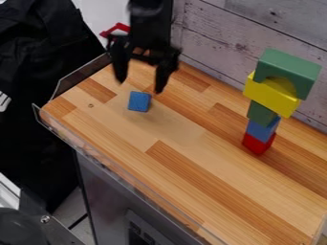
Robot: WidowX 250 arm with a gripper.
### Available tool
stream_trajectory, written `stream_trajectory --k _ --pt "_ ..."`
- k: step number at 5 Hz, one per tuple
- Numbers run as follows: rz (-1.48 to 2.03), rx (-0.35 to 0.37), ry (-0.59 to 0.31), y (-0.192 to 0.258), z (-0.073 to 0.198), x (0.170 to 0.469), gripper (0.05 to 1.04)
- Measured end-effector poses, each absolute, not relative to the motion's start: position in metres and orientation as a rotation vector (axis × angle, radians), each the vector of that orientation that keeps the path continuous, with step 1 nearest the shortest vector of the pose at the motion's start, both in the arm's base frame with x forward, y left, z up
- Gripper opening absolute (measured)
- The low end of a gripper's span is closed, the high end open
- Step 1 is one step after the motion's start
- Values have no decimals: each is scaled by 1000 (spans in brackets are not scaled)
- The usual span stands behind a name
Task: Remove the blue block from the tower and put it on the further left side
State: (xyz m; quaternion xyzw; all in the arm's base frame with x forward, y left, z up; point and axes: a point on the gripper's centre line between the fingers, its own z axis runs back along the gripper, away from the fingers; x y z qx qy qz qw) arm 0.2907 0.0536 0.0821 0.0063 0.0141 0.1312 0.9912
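My gripper (140,79) hangs over the back left of the wooden table, its two fingers spread apart with nothing between them. A small blue block (139,101) lies on the wood just below and in front of the fingertips, not touched by them as far as I can see. At the right stands a tower: a red block (258,143) at the bottom, another blue block (262,129) on it, then a dark green block (261,114), a yellow block (273,94) and a green arch (288,72) on top.
The wooden table top (185,165) has a clear plastic rim (115,174) along its front and left edges. A whitewashed plank wall (236,43) rises behind the table, close behind the tower.
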Motion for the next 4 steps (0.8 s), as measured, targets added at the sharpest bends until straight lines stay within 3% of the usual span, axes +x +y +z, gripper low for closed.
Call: stream_trajectory --k 1,4 --pt "167 19 9 29 115 294 999" --pt "96 -22 42 6 135 273 999"
